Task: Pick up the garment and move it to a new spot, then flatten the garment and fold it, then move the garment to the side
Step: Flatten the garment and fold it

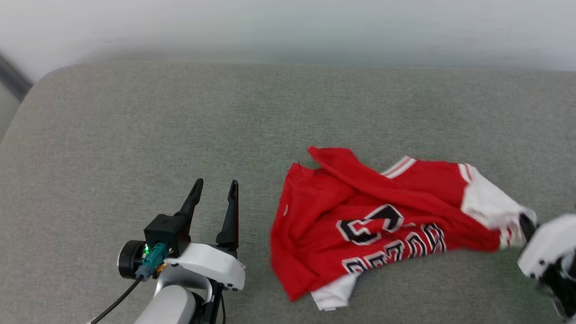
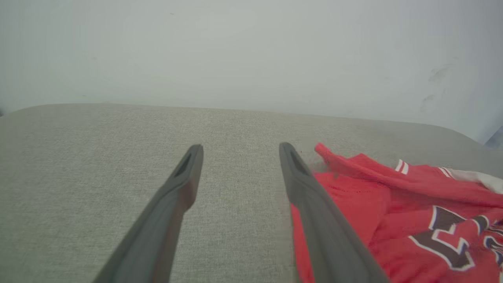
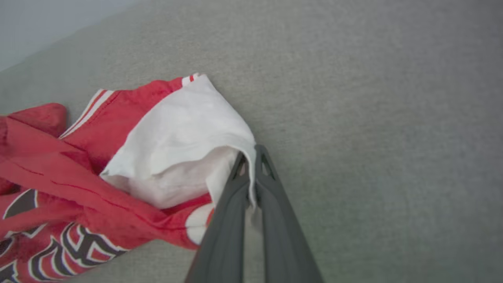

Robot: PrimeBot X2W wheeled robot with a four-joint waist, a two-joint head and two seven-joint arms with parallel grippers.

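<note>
The garment point(image 1: 378, 211), a red T-shirt with white sleeves and a black print, lies crumpled on the grey cushion at centre right. My right gripper point(image 3: 250, 155) is shut on the edge of its white sleeve point(image 3: 184, 133); in the head view that gripper point(image 1: 526, 225) sits at the shirt's right end. My left gripper point(image 1: 215, 186) stands open above the cushion, just left of the shirt and not touching it. In the left wrist view the open left gripper point(image 2: 239, 151) has the garment point(image 2: 393, 204) to its right, nothing between the fingers.
The grey fabric cushion point(image 1: 180, 112) spans the whole work area, with a pale wall point(image 1: 288, 27) behind it. Its rounded left corner point(image 1: 40, 81) falls away at the far left. A dark cable point(image 1: 117, 301) hangs from my left wrist.
</note>
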